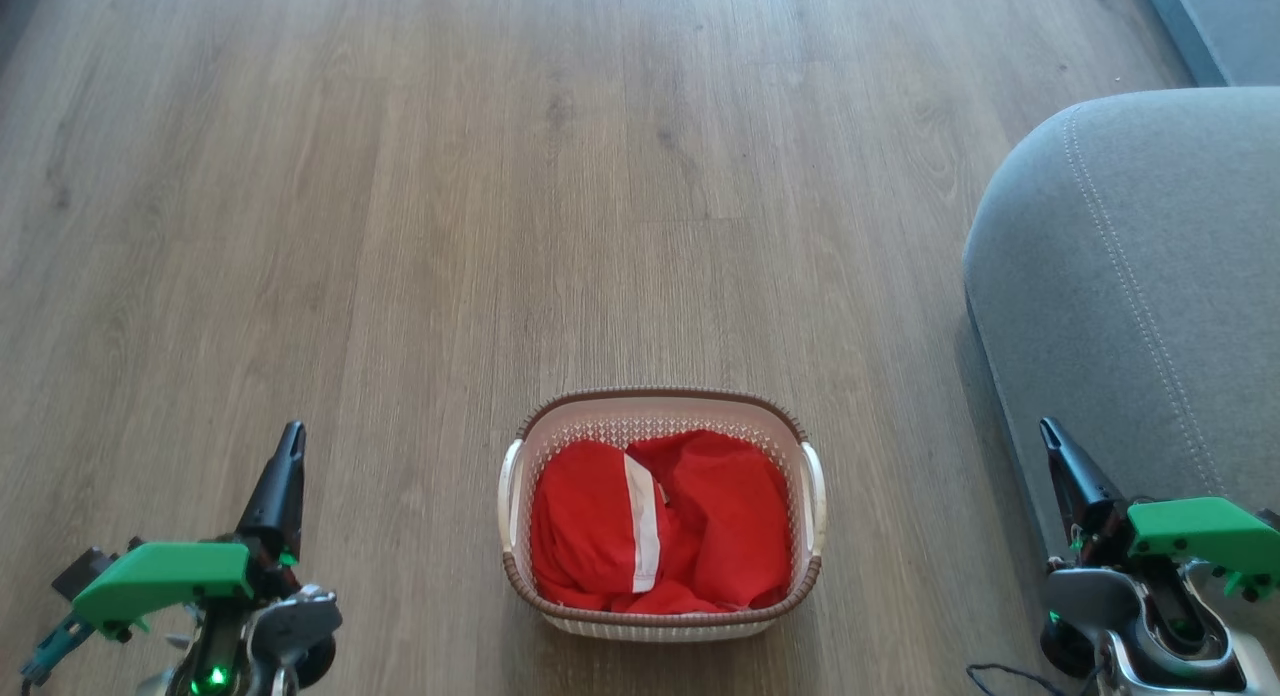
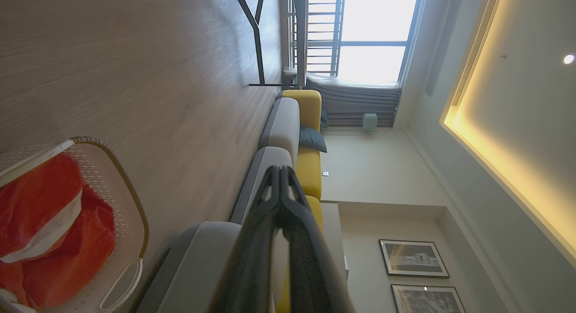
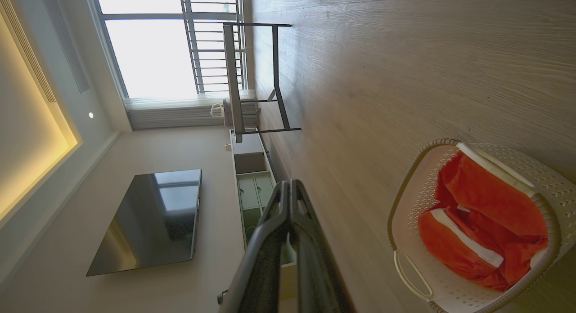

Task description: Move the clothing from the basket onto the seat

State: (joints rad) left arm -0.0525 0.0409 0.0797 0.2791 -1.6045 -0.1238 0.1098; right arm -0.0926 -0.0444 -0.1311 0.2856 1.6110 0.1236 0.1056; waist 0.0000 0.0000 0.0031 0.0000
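On wood floor (image 1: pixel 400 226): 1 cream perforated plastic basket (image 1: pixel 660 416) holding bright red, white-striped clothing (image 1: pixel 720 526).
1 grey fabric seat (image 1: pixel 1130 276) to its right, apart; left gripper (image 1: pixel 287 466) & right gripper (image 1: pixel 1062 461) flank basket, fingers pressed together.

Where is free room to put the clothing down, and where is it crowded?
The seat is bare across its visible grey top, right of the basket. The floor ahead of the basket and on both its sides is bare too. Only the basket is crowded: the clothing fills it.
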